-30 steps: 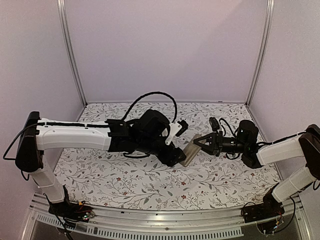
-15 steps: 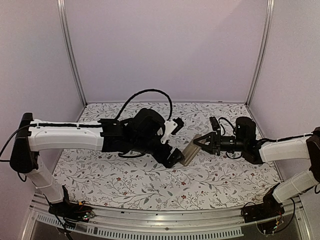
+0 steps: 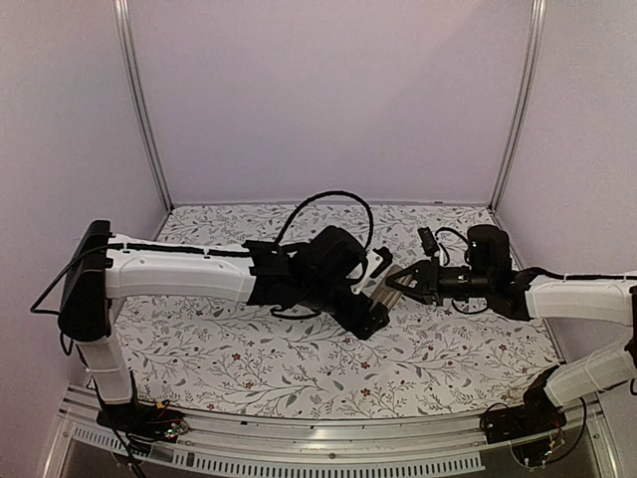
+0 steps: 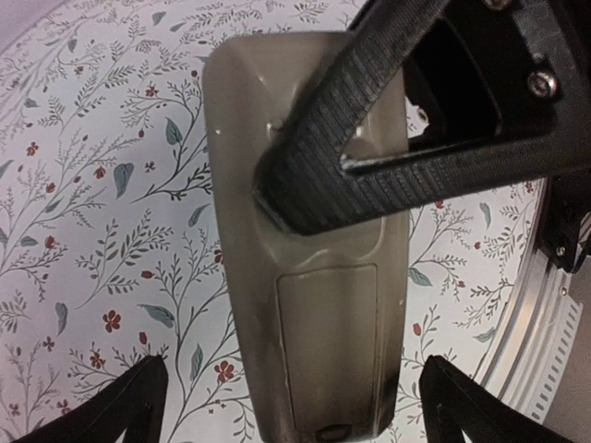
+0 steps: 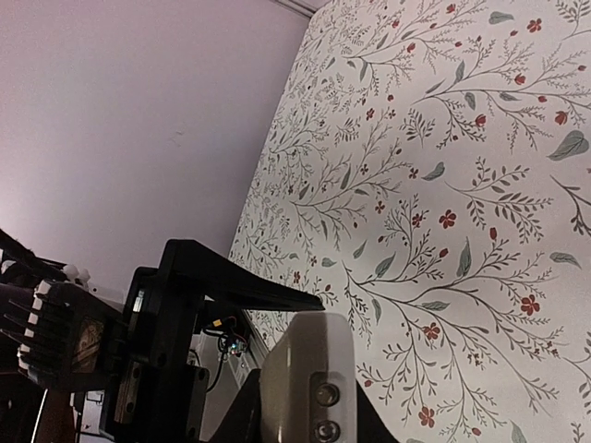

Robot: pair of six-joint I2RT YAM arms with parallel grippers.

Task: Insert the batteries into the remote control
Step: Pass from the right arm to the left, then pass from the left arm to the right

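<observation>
The remote control (image 4: 309,277) hangs above the floral cloth with its grey-beige back toward the left wrist camera; the flat cover over the battery recess is in place. My right gripper (image 5: 309,420) is shut on one end of it, its black finger (image 4: 369,138) crossing the back. My left gripper (image 4: 294,397) is open, its two fingertips (image 4: 138,401) standing either side of the remote's other end without touching it. From above, both grippers meet mid-table: left gripper (image 3: 376,296), right gripper (image 3: 400,283), the remote (image 3: 384,290) between them. The batteries are out of view.
The floral tablecloth (image 3: 249,349) covers the table inside pale walls. A metal rail (image 3: 328,453) runs along the near edge by the arm bases. A black cable loop (image 3: 328,204) arches above the left wrist.
The left jaws have opened wide, and the left wrist has moved right so that its fingers straddle the remote. The right gripper keeps its hold and has barely shifted.
</observation>
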